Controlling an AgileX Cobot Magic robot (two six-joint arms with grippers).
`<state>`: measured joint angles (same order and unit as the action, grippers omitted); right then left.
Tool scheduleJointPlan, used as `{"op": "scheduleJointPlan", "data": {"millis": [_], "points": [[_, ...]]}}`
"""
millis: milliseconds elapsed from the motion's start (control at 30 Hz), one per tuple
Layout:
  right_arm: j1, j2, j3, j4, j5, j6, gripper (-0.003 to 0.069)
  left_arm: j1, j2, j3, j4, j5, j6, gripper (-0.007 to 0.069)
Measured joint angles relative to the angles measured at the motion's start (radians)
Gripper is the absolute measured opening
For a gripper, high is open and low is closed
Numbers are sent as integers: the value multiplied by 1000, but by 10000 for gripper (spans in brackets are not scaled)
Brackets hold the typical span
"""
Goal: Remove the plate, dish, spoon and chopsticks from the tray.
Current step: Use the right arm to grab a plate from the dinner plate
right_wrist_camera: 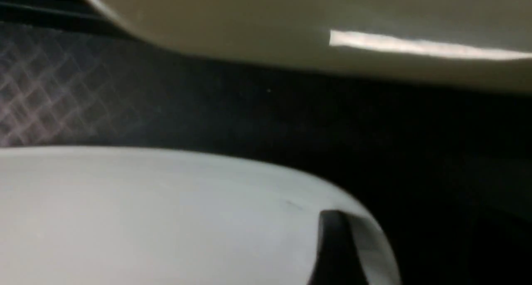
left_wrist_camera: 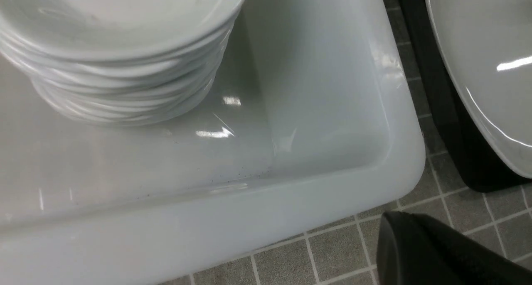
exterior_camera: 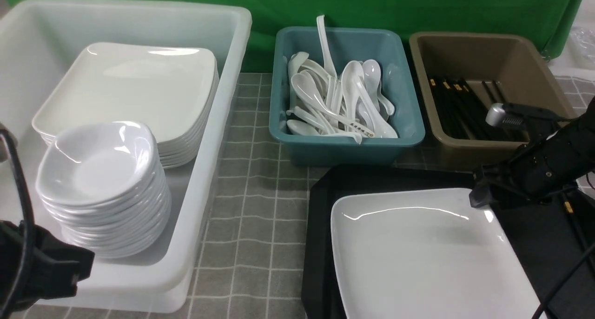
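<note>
The large white plate (exterior_camera: pixel 418 254) lies on the black tray (exterior_camera: pixel 320 244) at the lower right. My right gripper (exterior_camera: pixel 481 200) sits at the plate's far right corner. In the right wrist view one finger (right_wrist_camera: pixel 332 251) lies over the plate (right_wrist_camera: pixel 145 218) rim; no second finger is beside it, so the jaws stand open. The black chopsticks (exterior_camera: pixel 568 208) with a gold band lie on the tray under the right arm. The printed spoon (exterior_camera: pixel 360 127) lies in the teal bin (exterior_camera: pixel 348 147). No dish shows on the tray. My left gripper (exterior_camera: pixel 69 268) hangs high at the left, beside the white bin (exterior_camera: pixel 200 193).
The white bin holds a stack of small dishes (exterior_camera: pixel 97 170) and a stack of large plates (exterior_camera: pixel 135 86). The teal bin is full of white spoons. Behind the right arm, the brown bin (exterior_camera: pixel 465 44) holds black chopsticks. Grey tiled cloth covers the table.
</note>
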<state>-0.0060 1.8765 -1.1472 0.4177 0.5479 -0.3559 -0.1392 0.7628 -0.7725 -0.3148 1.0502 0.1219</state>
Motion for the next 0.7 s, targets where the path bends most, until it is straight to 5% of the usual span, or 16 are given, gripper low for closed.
{"op": "scheduleJointPlan", "data": {"millis": [200,400,700], "points": [[23,23,-6,4,21,-30,433,0,-1,0,1,1,-21,6],[45,23,-8,6,26,-68,283,0,-2,0,1,-2,-21,6],[46,-22,-7,-8,92,-83,227,0,-2,0,1,-10,-21,6]]}}
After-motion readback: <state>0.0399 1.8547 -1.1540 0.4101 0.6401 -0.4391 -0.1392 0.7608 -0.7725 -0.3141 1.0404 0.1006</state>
